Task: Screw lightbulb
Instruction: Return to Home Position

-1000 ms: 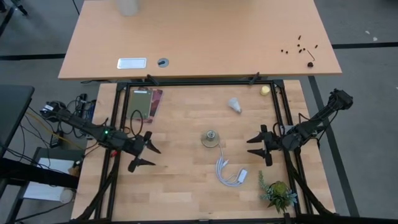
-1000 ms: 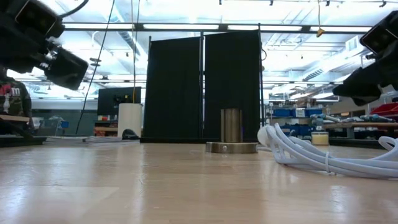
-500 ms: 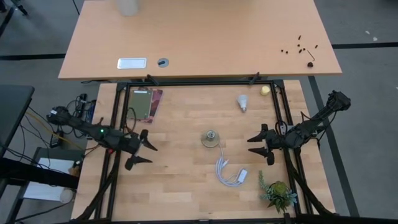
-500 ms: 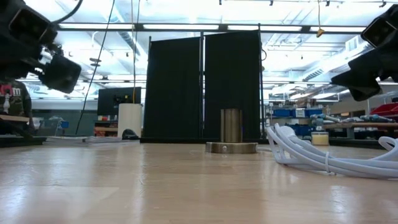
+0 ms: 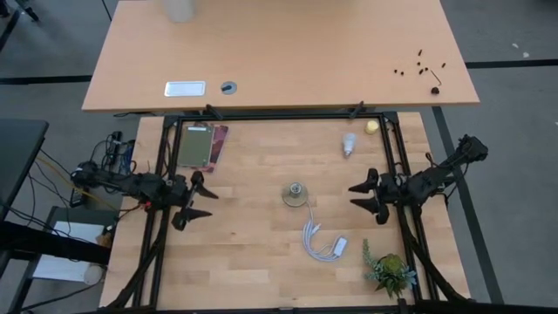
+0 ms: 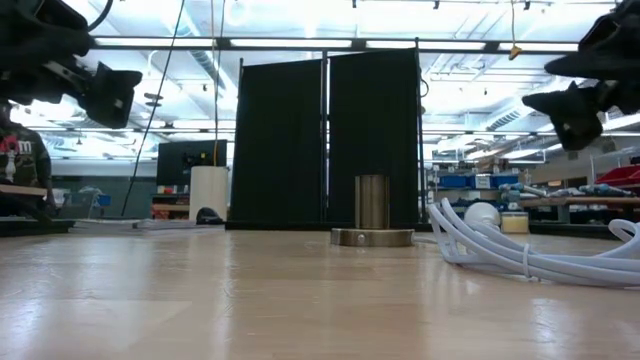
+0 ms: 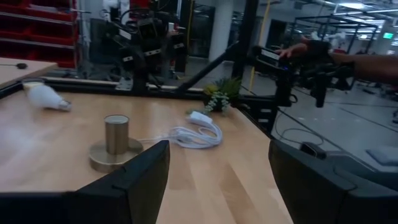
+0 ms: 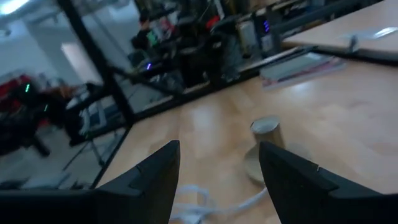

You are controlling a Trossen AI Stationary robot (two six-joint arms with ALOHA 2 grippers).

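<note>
Lightbulb is lying on its side on the wooden tabletop near the far right corner, well apart from the socket base sitting mid-table. White cable is lying between the base and a small plant. Left claw is hovering at the left edge, fingers apart, empty. Right claw is hovering at the right edge, fingers apart, empty. Black panels are standing behind, with workshop shelving beyond.
</note>
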